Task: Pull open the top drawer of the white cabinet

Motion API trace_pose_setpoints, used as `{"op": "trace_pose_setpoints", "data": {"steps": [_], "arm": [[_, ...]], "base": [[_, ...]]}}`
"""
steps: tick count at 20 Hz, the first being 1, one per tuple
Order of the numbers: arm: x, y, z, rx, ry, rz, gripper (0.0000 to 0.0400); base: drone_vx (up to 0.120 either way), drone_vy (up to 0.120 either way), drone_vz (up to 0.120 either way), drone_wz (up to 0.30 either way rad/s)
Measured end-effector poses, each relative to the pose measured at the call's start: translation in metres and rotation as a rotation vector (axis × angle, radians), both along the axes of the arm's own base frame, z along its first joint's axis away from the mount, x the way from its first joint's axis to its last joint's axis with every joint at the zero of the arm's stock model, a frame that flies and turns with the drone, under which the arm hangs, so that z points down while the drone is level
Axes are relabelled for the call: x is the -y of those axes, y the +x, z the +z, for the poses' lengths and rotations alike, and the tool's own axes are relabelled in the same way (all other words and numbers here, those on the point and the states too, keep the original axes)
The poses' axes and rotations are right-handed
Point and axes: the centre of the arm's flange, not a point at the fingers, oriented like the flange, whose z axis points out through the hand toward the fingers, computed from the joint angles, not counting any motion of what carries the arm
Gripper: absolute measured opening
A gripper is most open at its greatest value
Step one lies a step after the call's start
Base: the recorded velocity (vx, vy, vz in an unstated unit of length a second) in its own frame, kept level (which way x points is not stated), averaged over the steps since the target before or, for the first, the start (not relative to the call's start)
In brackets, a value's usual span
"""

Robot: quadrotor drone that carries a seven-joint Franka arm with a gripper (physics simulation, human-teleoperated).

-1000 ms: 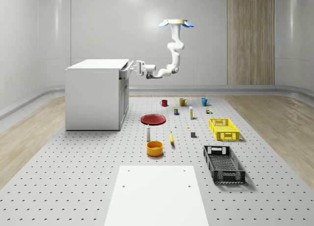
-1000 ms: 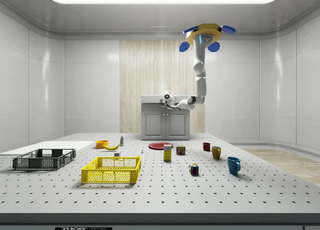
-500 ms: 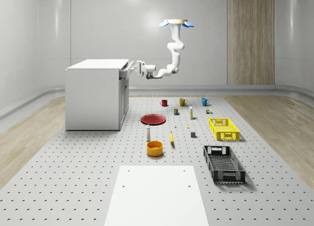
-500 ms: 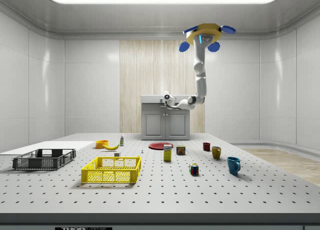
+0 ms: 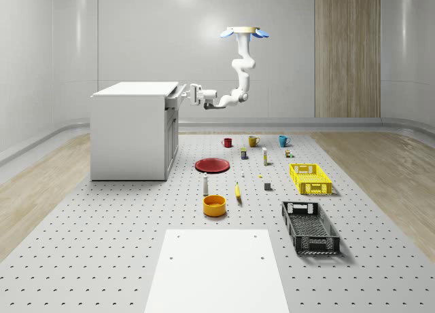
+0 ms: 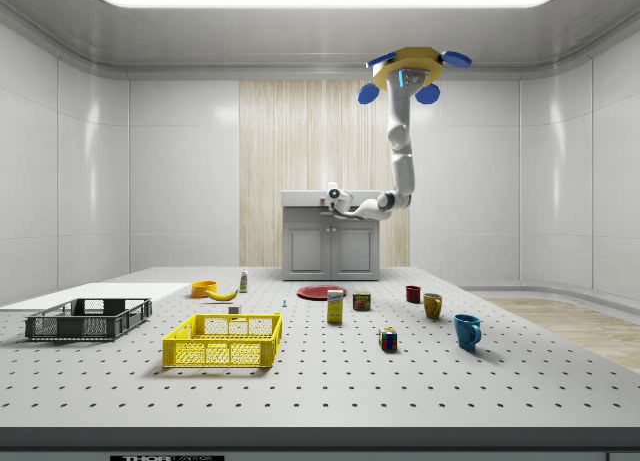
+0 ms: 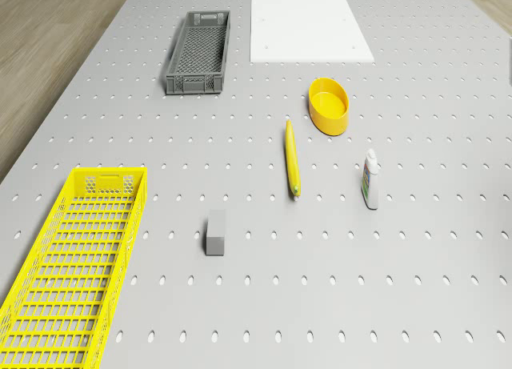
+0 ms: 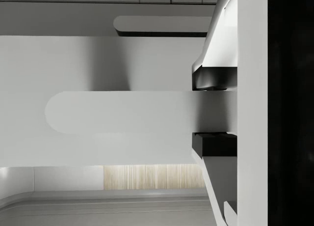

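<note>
The white cabinet (image 5: pixel 132 133) stands at the whole-scene view's left, and its top drawer (image 5: pixel 175 98) sticks out a little from the front. The drone (image 5: pixel 245 32) hovers high near the ceiling, to the right of the cabinet, over the table's far part. Its arm bends down and sideways to the drawer front. My gripper (image 5: pixel 186 94) is shut on the drawer handle (image 8: pixel 127 112), a pale bar that lies between the two dark finger pads (image 8: pixel 216 79). From the side, the gripper (image 6: pixel 333 194) sits at the cabinet's top edge (image 6: pixel 331 197).
On the perforated table lie a red plate (image 5: pixel 213 165), three mugs (image 5: pixel 253 141), a yellow crate (image 5: pixel 310 178), a black crate (image 5: pixel 310 227), an orange bowl (image 5: pixel 214 205), a banana (image 7: pixel 292 158), a bottle (image 7: pixel 370 179), a grey block (image 7: pixel 216 232) and a white sheet (image 5: pixel 216 269).
The gripper and forearm have shifted slightly toward the whole-scene view's right, away from the cabinet, with the drawer front following. The drone stays in place.
</note>
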Motion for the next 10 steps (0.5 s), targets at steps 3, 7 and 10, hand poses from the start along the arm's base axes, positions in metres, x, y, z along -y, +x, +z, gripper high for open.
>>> {"op": "trace_pose_setpoints", "data": {"steps": [3,7,10], "arm": [[0.011,-0.001,0.000,0.000,0.000,0.004,0.0113],[0.024,-0.002,-0.001,0.003,0.001,0.005,0.0176],[0.026,-0.002,-0.001,0.004,0.001,0.005,0.0244]], "base": [[0.000,0.000,0.000,0.000],[0.000,0.000,0.000,0.000],[0.000,0.000,0.000,0.000]]}}
